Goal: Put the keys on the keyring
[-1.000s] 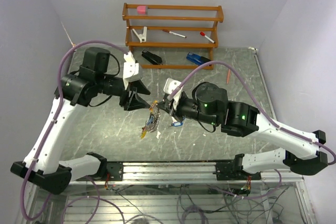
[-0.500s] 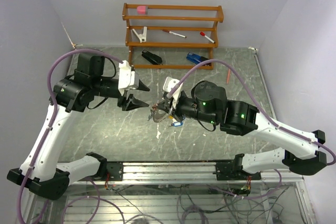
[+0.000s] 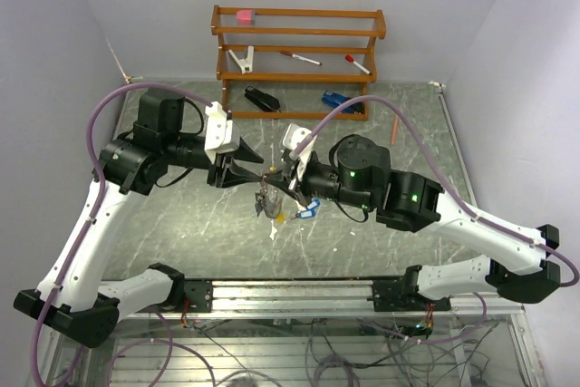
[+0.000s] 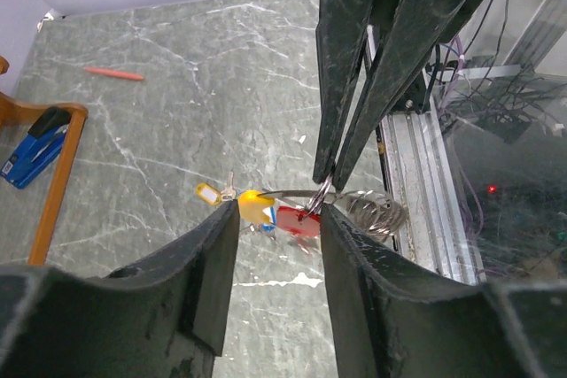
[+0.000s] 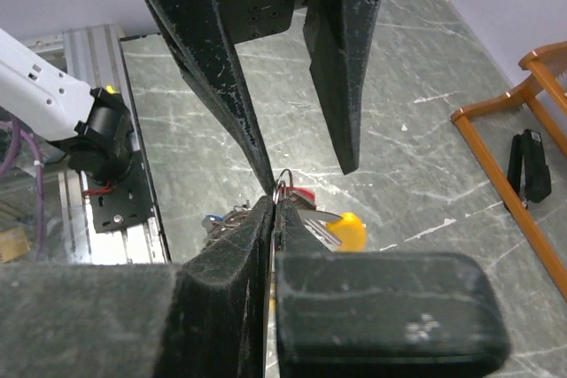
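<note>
Silvery keyring (image 4: 361,212) is up off the grey table (image 4: 177,86), pinched between the closed fingers of the right gripper (image 5: 270,208). Keys (image 4: 297,220) with 1 red and 1 yellow tag dangle from it. Left gripper (image 4: 276,219) fingers are apart, flanking the tags.

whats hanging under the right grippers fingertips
The right gripper pinches the keyring; a red tag and a yellow tag hang just below. The table right beneath them is hidden by the tags.
</note>
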